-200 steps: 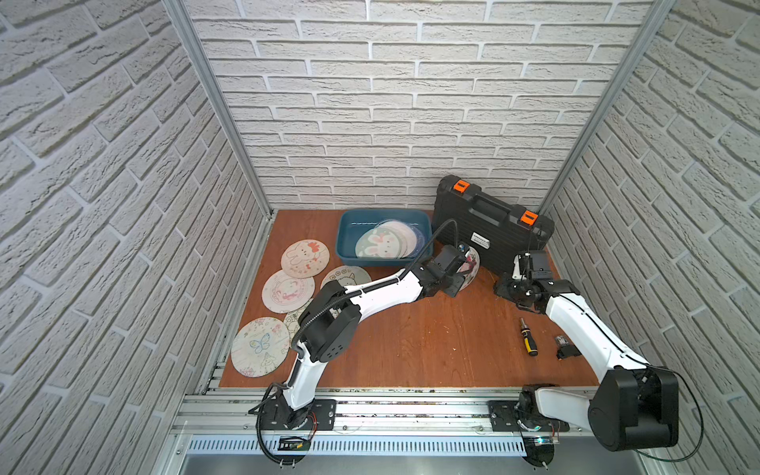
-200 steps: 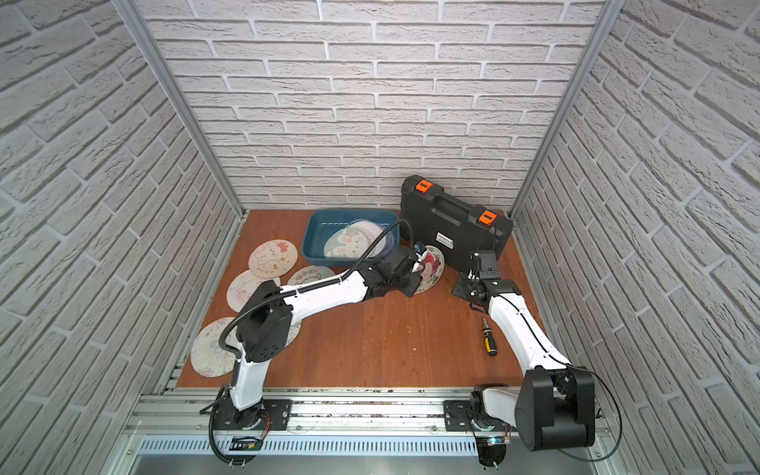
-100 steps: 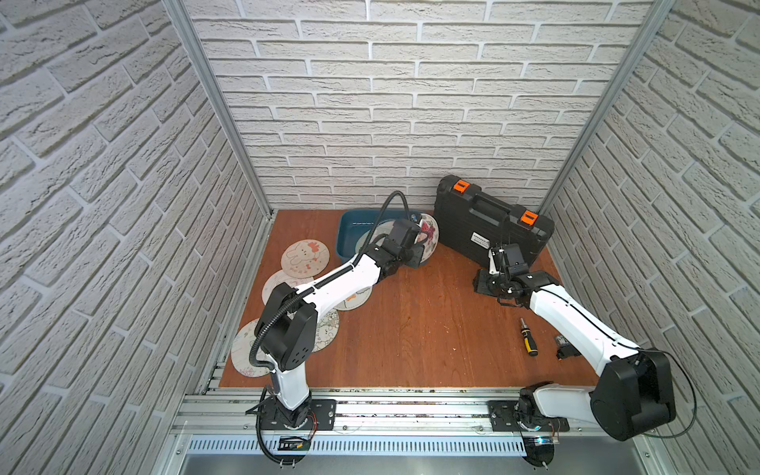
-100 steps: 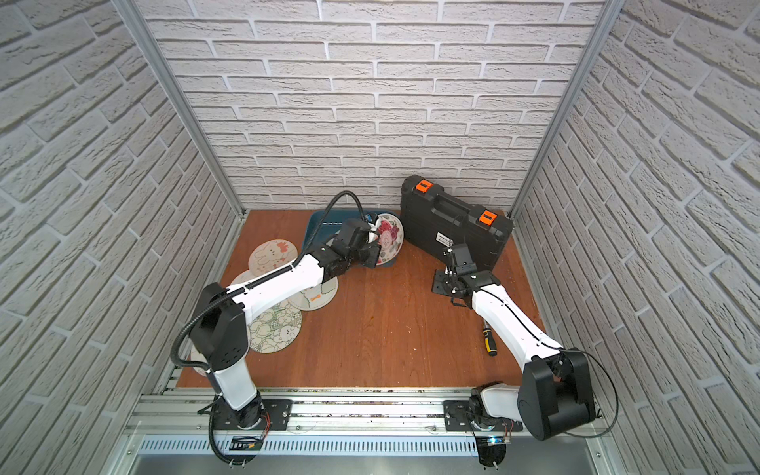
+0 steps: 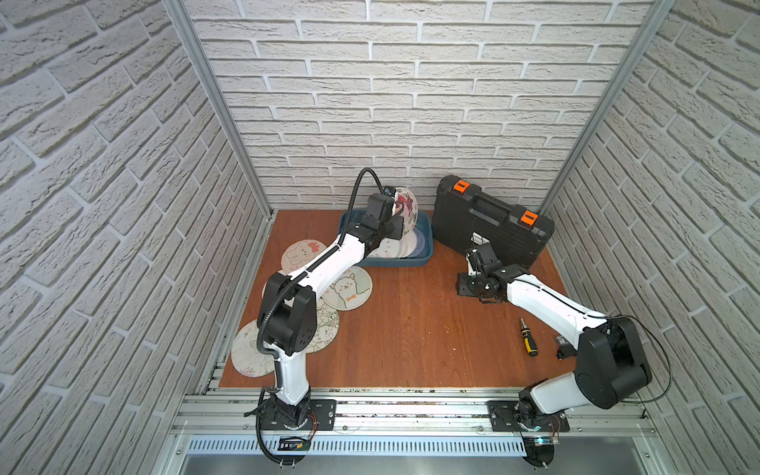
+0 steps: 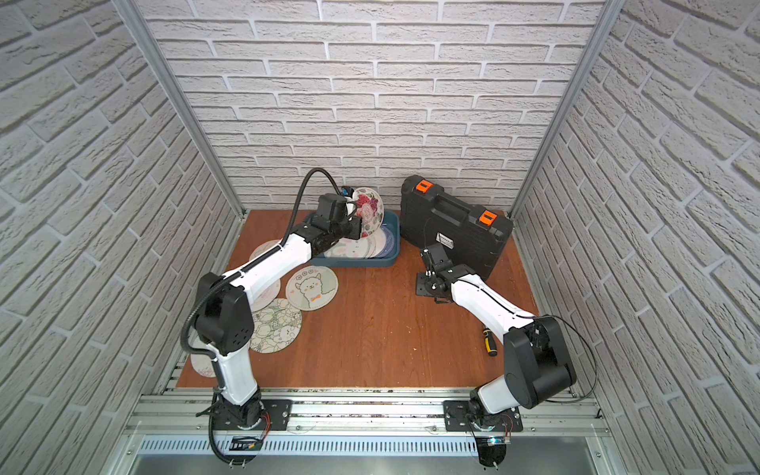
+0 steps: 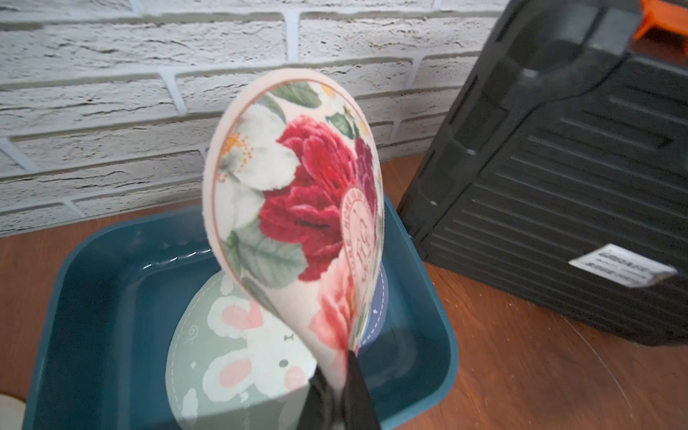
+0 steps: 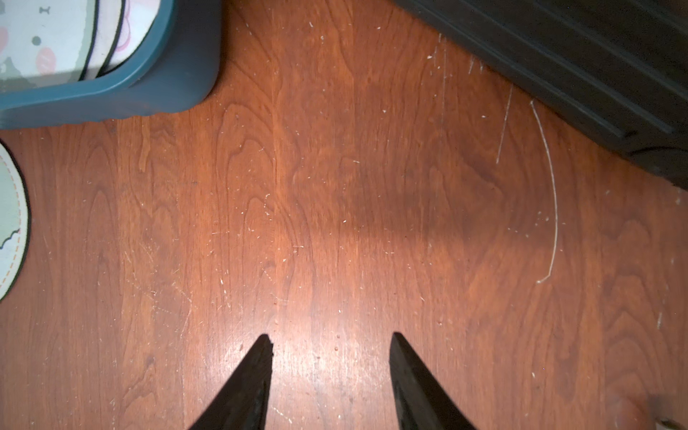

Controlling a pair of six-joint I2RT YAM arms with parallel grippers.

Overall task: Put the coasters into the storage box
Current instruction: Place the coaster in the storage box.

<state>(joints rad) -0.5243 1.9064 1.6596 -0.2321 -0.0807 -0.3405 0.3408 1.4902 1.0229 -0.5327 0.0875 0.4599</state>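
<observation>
The left end effector [image 7: 340, 387] is clamped on the lower rim of a floral coaster [image 7: 298, 208]. The disc stands on edge, not flat. Its free rim points up toward the far brick wall and its printed face shows in both top views [image 5: 405, 207]. Being round, it has no long axis.

It hangs over the right part of the storage box [image 7: 111, 298], inside the rim line. Below it, other coasters [image 7: 238, 353] lie overlapped in that part, while bare teal floor shows in the box's left half. The box sits at the far edge of the surface [image 5: 411, 329]. A black case [image 5: 493, 230] stands just beside its right side, with a narrow strip of wood between them.

The right end effector [image 8: 329, 337] has its fingers apart around nothing, over bare wood near the box's near right corner. More coasters, an alpaca one [image 5: 347, 288] among them, lie on the left of the surface. A screwdriver [image 5: 527, 341] lies at the near right.
</observation>
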